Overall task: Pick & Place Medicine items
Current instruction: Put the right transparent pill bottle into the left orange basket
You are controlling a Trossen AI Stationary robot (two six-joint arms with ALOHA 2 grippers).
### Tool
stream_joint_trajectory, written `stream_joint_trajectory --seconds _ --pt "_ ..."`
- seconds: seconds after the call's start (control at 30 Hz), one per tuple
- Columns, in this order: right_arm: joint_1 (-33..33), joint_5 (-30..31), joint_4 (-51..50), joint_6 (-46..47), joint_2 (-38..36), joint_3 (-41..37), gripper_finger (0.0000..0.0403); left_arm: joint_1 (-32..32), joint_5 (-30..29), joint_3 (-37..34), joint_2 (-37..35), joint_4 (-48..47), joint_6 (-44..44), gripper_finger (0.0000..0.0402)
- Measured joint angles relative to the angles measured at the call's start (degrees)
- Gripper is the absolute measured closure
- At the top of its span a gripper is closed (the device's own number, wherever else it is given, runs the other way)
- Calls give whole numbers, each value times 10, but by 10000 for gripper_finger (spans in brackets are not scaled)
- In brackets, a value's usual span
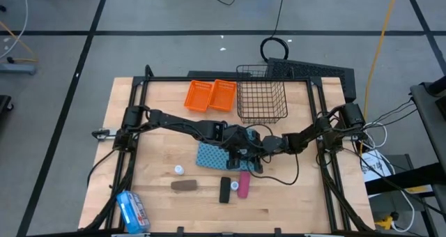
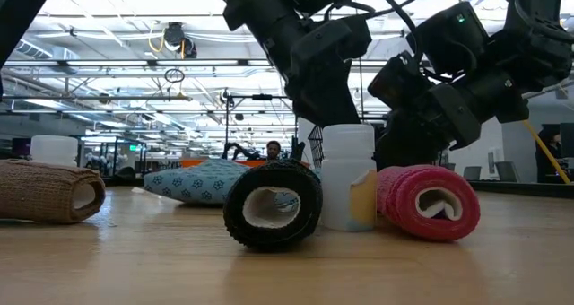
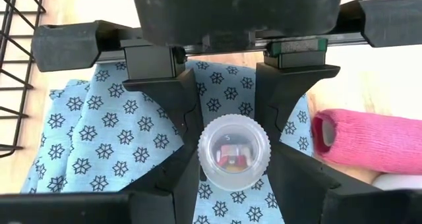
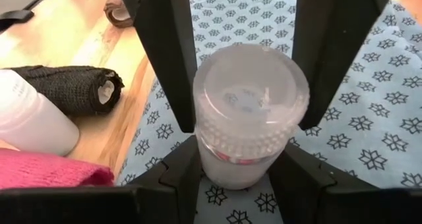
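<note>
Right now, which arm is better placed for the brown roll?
Left, probably. The brown roll lies on its side of the table, nearer the left gripper than the right gripper; both are at the same small bottle.

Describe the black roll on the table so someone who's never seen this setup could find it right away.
Start at the blue patterned cloth in the middle of the wooden table, then look toward the table's front edge. There a short row holds a brown roll, the black roll and a pink roll. It is the middle one, the only black roll, with a white bottle between it and the pink one.

Both grippers (image 1: 245,150) over cloth (image 1: 209,155)
</note>
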Motion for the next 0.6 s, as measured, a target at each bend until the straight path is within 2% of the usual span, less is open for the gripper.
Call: stream_joint_trajectory --seconds 0.23,0.33,0.4,0.6 --pt "0 0 -1 0 0 0 260 0 1 0 1 1 -3 233" --pt "0 0 0 0 0 0 257 0 11 0 1 1 -3 252" --pt "0 0 0 2 0 0 250 1 11 0 1 1 -4 268" --pt "1 -3 -6 37 -5 -2 221 3 -17 1 -29 -10 3 268"
